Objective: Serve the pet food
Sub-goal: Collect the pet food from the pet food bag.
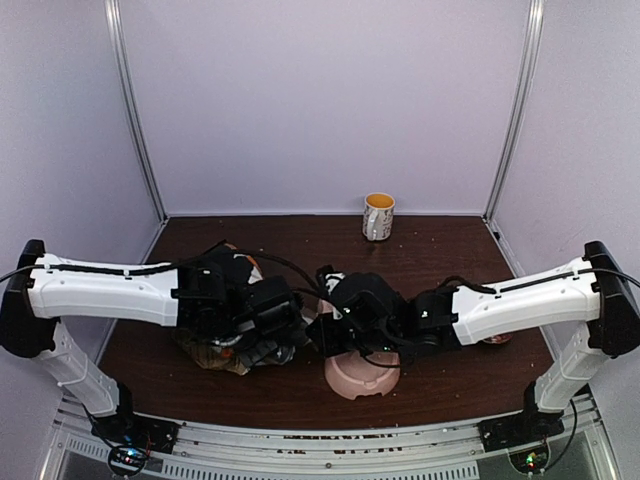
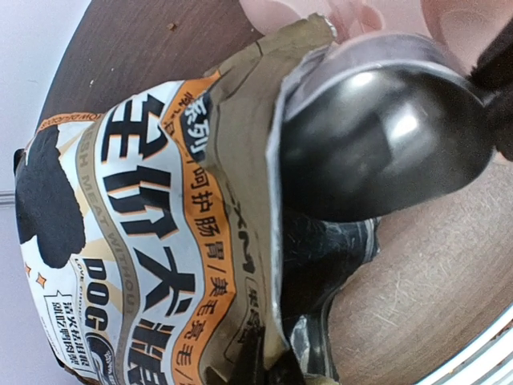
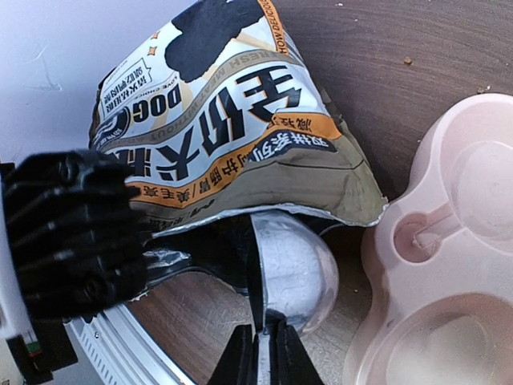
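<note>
Pinching the open lip of the printed bag (image 3: 240,120) with the left fingers (image 3: 112,233), clamped tight; gripping the handle of a black scoop (image 3: 288,269) in the right fingers (image 3: 237,365), likewise clenched, with the scoop's bowl set at the bag's mouth; cannot see inside the bag past the scoop; can spot only a few stray pellets of pet food (image 3: 407,60) on the brown bench (image 3: 417,32) just beyond the bag; just beside the bag's mouth, a pink double bowl (image 3: 449,241); well behind the bag, by the rear wall, a mug (image 1: 378,216).
</note>
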Robot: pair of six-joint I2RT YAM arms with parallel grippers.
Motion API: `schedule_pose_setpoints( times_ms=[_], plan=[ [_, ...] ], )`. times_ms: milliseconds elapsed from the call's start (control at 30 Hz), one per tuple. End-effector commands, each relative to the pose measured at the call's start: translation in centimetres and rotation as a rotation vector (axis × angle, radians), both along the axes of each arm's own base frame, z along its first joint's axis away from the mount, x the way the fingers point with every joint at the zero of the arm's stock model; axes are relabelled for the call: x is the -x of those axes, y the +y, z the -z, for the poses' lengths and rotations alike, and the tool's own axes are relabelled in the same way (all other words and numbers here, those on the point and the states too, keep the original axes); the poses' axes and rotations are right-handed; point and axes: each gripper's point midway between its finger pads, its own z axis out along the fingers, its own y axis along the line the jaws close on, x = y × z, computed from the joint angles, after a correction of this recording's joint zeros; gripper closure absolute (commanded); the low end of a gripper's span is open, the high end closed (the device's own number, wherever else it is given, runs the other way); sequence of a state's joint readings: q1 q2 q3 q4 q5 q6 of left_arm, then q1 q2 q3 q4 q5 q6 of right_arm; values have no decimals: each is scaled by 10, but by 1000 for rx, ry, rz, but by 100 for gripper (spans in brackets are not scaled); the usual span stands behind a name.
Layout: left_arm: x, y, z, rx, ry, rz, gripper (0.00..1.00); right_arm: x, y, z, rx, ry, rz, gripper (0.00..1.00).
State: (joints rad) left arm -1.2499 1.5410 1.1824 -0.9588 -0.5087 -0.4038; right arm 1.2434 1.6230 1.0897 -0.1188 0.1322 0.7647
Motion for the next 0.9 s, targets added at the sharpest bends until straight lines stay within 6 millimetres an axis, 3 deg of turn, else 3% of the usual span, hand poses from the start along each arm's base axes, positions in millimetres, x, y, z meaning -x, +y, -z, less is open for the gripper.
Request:
schedule_pose_setpoints(
  times_ms=[0,567,867],
  plan=[
    [-30,0,-16,57,-22,-44,100,-20,-8,-33,-44,-58,57,100],
    [-52,-21,-46,176,52,36,100,-26,7,-40,-58,-49,45,100],
    [-58,-17,-50,231,28,28,100,-31,18,-41,-53,-48,48,100]
  ],
)
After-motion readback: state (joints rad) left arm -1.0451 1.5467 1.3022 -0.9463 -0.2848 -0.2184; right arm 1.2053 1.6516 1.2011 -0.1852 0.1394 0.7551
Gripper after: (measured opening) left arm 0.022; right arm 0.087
